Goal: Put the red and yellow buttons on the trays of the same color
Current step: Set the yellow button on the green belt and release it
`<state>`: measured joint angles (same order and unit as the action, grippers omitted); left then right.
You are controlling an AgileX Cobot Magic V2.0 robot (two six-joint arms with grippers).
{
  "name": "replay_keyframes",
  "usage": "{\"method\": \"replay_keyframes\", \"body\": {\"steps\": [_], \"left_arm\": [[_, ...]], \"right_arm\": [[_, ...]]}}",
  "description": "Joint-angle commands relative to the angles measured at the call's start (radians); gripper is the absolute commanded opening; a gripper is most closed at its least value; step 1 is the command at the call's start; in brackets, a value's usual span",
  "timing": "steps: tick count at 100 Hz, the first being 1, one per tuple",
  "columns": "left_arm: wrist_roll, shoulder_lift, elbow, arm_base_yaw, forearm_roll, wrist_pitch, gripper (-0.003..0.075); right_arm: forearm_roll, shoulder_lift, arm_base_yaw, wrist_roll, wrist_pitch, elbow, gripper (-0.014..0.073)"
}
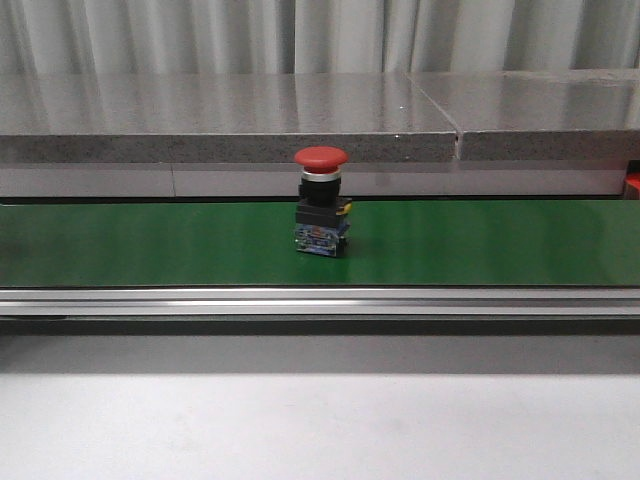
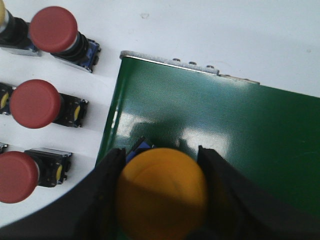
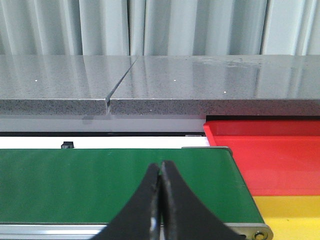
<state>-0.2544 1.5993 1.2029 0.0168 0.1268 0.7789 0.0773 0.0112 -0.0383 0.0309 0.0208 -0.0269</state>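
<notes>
A red button point(image 1: 320, 201) stands upright on the green conveyor belt point(image 1: 150, 245) in the front view, near the middle. In the left wrist view my left gripper point(image 2: 161, 192) is shut on a yellow button point(image 2: 162, 192), just above the belt's end point(image 2: 225, 125). Three red buttons point(image 2: 35, 103) lie on the white table beside that end. In the right wrist view my right gripper point(image 3: 161, 172) is shut and empty over the belt point(image 3: 75, 180). The red tray point(image 3: 270, 160) and the yellow tray point(image 3: 290, 215) lie just past the belt's other end. Neither gripper shows in the front view.
A grey stone ledge point(image 1: 230, 120) runs behind the belt, with pale curtains behind it. A metal rail point(image 1: 320, 300) edges the belt's near side, and a white table surface point(image 1: 320, 430) lies in front. A yellow-capped button point(image 2: 2, 15) peeks in beside the red ones.
</notes>
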Motion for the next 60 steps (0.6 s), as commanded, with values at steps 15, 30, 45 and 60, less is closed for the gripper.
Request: {"method": "replay_keyframes", "body": {"steps": [15,30,45,60], "left_arm": [[0.037,-0.003,0.037,-0.007,-0.037,-0.026,-0.0017],[0.037,0.014,0.037,-0.007,-0.037,-0.014,0.0057],[0.070,0.014,0.039,-0.007,-0.041,-0.002,0.0316],[0.090,0.014,0.039,-0.007,-0.039,-0.001,0.0529]], "right_arm": [[-0.010,0.018,0.001,0.002,-0.082,0.015,-0.0067],[-0.010,0.018,0.001,0.002,-0.082,0.015,-0.0067],[-0.010,0.018,0.001,0.002,-0.082,0.015,-0.0067],[-0.010,0.018,0.001,0.002,-0.082,0.015,-0.0067]]}}
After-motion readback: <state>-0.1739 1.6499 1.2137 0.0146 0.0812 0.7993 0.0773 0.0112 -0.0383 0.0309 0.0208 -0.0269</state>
